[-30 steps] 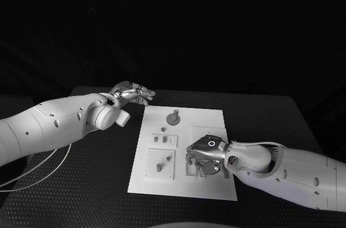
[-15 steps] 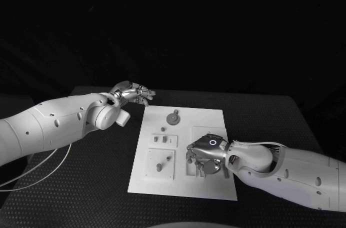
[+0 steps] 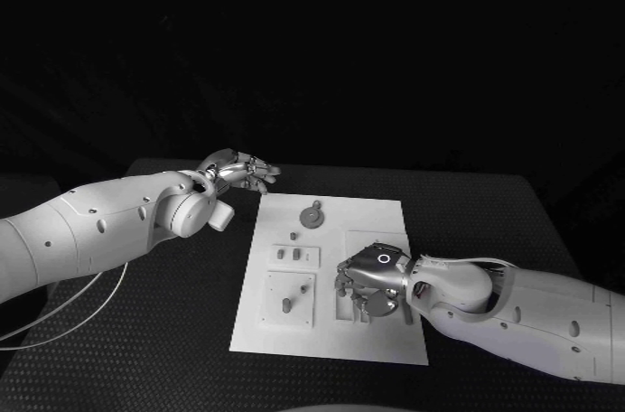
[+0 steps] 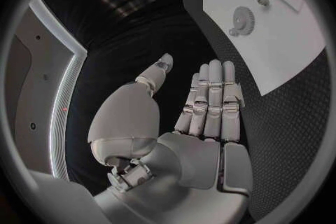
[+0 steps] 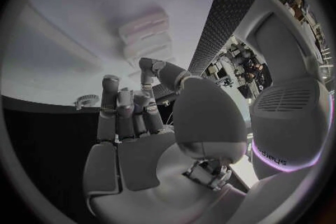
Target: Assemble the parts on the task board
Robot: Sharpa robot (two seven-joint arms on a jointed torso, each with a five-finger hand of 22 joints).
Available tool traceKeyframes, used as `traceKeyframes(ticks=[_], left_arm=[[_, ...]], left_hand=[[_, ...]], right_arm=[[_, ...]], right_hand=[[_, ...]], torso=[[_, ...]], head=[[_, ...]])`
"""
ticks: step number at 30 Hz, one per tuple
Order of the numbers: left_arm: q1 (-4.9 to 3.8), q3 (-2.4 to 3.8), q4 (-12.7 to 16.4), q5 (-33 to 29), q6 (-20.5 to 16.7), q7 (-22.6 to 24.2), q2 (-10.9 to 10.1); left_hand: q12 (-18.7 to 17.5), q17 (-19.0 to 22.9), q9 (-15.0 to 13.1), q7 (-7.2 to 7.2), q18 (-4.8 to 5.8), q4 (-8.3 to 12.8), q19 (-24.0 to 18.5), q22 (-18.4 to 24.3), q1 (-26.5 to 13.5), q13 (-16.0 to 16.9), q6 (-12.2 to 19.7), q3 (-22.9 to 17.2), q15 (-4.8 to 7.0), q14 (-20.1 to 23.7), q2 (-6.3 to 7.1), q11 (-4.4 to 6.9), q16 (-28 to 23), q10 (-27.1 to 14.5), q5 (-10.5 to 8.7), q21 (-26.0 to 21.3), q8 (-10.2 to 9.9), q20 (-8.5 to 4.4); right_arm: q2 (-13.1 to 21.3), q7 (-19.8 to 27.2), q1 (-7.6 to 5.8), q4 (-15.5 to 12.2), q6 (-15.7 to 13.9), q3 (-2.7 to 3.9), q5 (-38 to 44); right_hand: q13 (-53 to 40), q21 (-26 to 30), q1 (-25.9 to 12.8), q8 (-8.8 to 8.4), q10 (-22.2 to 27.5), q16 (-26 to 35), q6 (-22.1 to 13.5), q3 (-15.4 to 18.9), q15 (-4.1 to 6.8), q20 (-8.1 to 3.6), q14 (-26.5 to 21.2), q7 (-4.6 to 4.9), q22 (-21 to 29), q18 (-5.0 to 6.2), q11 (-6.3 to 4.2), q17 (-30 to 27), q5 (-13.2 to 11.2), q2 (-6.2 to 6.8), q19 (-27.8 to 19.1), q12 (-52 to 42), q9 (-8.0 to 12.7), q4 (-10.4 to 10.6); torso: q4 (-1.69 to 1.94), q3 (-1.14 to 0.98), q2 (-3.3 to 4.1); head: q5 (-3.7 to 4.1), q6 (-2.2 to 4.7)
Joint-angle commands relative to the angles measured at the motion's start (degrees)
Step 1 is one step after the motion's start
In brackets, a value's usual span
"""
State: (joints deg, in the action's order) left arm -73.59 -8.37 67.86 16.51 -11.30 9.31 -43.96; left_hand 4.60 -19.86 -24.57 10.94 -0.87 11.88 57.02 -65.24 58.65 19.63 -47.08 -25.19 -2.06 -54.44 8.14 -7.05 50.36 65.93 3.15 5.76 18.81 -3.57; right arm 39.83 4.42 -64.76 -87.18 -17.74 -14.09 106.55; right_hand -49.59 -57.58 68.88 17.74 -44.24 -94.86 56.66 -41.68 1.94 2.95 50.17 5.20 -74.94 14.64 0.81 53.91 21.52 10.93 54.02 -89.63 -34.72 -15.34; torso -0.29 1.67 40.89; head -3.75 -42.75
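Left hand (image 3: 241, 172) hovering off the white board's (image 3: 377, 209) far left corner, fingers straight, holding nothing, right hand (image 3: 371, 281) hovering over board, grip unclear, gear (image 3: 312, 215) lying near far edge.

task board (image 3: 377, 218): white | parts (image 3: 312, 215): grey | table (image 3: 156, 331): black, dotted weave

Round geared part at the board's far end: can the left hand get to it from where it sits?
Probably yes. The left hand is open beside the board's far corner, and nothing lies between it and the geared part.
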Motion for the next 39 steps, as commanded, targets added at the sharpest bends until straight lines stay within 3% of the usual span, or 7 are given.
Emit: traceKeyframes(ticks=[1,11,24,27,30,36,39], left_arm=[[-0.05,0.03,0.1,0.1,0.4,0.8,0.1],[-0.05,0.03,0.0,0.1,0.4,0.9,0.2],[-0.05,0.03,-0.1,0.1,0.4,1.3,0.3],[-0.05,0.03,-0.2,0.1,0.4,1.4,0.3],[-0.05,0.03,-0.2,0.1,0.4,1.4,0.3],[-0.05,0.03,-0.7,0.1,0.4,1.4,0.5],[-0.05,0.03,-0.8,0.1,0.4,1.4,0.5]], left_hand=[[-0.1,-0.1,0.1,0.05,-0.09,-0.2,0.0,-0.1,-0.2,0.1,0.3,0.2,-0.3,0.2,-0.38,-0.03,-0.4,-0.5,-0.23,-0.4,0.2,0.26],[-0.1,-0.1,0.1,0.05,-0.08,-0.2,0.0,-0.1,-0.2,0.1,0.3,0.2,-0.3,0.2,-0.33,-0.03,-0.4,-0.5,-0.23,-0.4,0.2,0.26],[-0.1,-0.1,0.1,0.06,-0.08,-0.1,0.0,-0.1,-0.2,0.1,0.3,0.3,-0.31,0.2,-0.17,-0.04,-0.4,-0.6,-0.23,-0.4,0.2,0.28],[-0.1,-0.1,0.1,0.06,-0.08,-0.1,0.0,-0.1,-0.3,0.1,0.3,0.3,-0.31,0.2,-0.15,-0.04,-0.4,-0.6,-0.23,-0.4,0.2,0.28],[-0.1,-0.2,0.1,0.06,-0.08,-0.1,0.0,-0.1,-0.3,0.1,0.3,0.3,-0.32,0.2,-0.14,-0.04,-0.4,-0.6,-0.23,-0.4,0.2,0.28],[-0.1,-0.2,0.1,0.06,-0.07,-0.1,0.0,-0.2,-0.3,0.1,0.3,0.3,-0.32,0.2,-0.12,-0.04,-0.4,-0.6,-0.23,-0.4,0.2,0.28],[-0.1,-0.2,0.1,0.06,-0.07,-0.1,0.0,-0.2,-0.3,0.1,0.3,0.3,-0.32,0.2,-0.13,-0.04,-0.4,-0.5,-0.23,-0.4,0.3,0.28]], right_arm=[[0.1,-0.1,-0.01,-0.2,-0.7,0.0,-1.0],[0.6,0.4,-0.41,-0.2,-1.4,0.0,-4.0],[1.3,1.6,-1.09,-0.2,-1.8,0.0,-8.6],[1.5,1.9,-1.29,-0.2,-1.6,0.0,-9.4],[1.7,2.1,-1.53,-0.2,-1.3,0.0,-10.1],[3.1,3.2,-2.68,-0.7,-0.3,-0.01,-15.0],[4.2,3.1,-3.59,-0.9,0.3,-0.02,-19.5]], right_hand=[[0.1,0.0,-0.4,-0.51,0.5,-1.5,-0.4,0.3,0.16,0.22,0.0,0.1,-0.4,0.36,0.01,-0.1,-0.1,1.12,0.2,-0.2,0.1,0.7],[0.5,0.2,-4.6,-2.58,1.0,-1.4,-4.5,3.3,0.21,0.28,-0.3,0.95,-0.4,0.36,0.29,-0.5,-0.3,4.81,0.1,-0.2,0.6,3.3],[1.0,0.8,-9.7,-5.87,2.0,-1.5,-13.2,12.2,0.5,0.09,-1.1,0.69,-0.2,0.36,0.39,-0.9,-0.2,5.22,-0.6,-0.2,2.0,4.4],[1.2,1.0,-10.7,-6.63,2.3,-1.4,-15.6,14.0,0.63,0.01,-1.3,0.39,-0.2,0.36,0.35,-0.9,-0.2,5.41,-0.8,-0.2,2.6,4.7],[1.3,1.2,-11.2,-7.43,2.7,-1.4,-18.2,15.0,0.72,-0.01,-1.6,-0.93,-0.1,0.36,0.33,-1.0,-0.1,5.68,-1.0,-0.1,3.1,5.1],[1.4,1.4,-12.1,-7.67,3.0,-1.5,-20.0,16.3,0.81,-0.02,-1.9,-0.73,0.0,0.36,0.34,-1.0,-0.1,5.73,-1.3,-0.1,3.3,5.6],[1.4,1.4,-12.0,-6.52,3.1,-1.5,-19.1,16.3,0.92,-0.12,-2.0,0.71,0.0,0.36,0.31,-0.9,-0.1,5.38,-1.3,-0.3,2.8,6.4]], torso=[[-0.02,0.0,0.02],[0.0,0.0,-0.01],[-0.06,-0.03,0.01],[-0.05,-0.03,-0.02],[-0.02,-0.03,-0.02],[-0.01,-0.02,-0.04],[0.0,-0.04,-0.05]], head=[[0.05,0.1],[0.12,0.13],[0.19,0.34],[0.28,0.46],[0.32,0.47],[0.42,0.7],[0.51,0.9]])
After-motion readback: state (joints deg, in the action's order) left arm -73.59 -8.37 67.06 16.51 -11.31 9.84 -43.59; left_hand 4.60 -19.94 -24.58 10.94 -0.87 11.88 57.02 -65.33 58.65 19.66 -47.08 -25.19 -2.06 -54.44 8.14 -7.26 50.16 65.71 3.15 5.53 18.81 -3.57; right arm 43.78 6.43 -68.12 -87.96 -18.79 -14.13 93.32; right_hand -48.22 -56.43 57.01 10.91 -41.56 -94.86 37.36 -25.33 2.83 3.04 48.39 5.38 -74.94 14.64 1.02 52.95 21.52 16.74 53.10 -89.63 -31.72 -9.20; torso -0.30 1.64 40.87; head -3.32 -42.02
